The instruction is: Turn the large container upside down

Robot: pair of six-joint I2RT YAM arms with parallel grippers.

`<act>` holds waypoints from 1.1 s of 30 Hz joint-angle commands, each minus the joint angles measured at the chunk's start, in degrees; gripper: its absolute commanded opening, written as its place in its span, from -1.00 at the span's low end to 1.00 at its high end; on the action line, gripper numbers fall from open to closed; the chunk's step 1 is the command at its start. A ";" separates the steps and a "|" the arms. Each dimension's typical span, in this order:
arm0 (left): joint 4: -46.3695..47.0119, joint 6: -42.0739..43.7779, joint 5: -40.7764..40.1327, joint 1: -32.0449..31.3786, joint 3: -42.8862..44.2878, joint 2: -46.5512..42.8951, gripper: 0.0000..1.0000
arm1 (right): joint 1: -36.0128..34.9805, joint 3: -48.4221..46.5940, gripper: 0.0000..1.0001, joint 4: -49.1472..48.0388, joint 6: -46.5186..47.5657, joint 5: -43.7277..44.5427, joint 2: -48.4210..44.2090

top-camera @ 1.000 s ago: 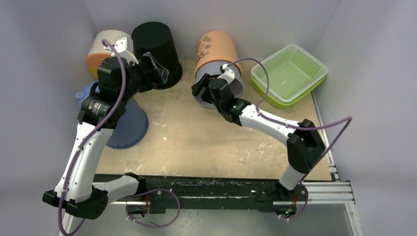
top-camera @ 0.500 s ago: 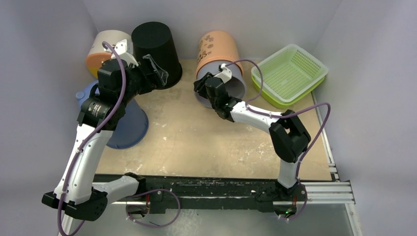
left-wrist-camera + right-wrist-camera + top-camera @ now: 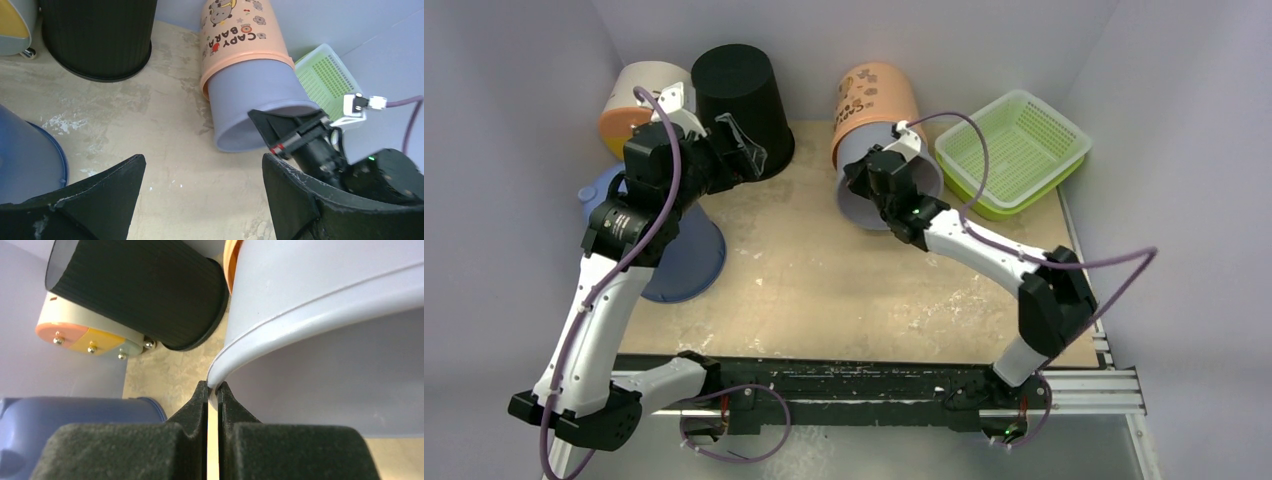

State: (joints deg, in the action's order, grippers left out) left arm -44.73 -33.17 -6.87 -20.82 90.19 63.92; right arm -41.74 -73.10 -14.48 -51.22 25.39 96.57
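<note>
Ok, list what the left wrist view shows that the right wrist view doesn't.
Only the left wrist view: the green basket, the capybara print on the peach shell, the left hand, open, and the right hand seen from outside at the mouth of the lavender container. Only the right wrist view: the right hand's fingers closed on that container's rim, its thin wall between them. Both: the tipped lavender container, the black bin and the blue bin.
</note>
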 commanded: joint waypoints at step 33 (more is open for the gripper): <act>-2.99 0.47 -3.94 -0.50 7.98 -0.53 0.68 | -5.54 18.68 -1.00 3.61 -5.08 -39.62 -28.83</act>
State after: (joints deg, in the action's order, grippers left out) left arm -48.73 -33.28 -10.17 -21.08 95.92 63.09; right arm -46.96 -58.46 -4.82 -54.08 -10.57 64.16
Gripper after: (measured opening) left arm 0.836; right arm 0.027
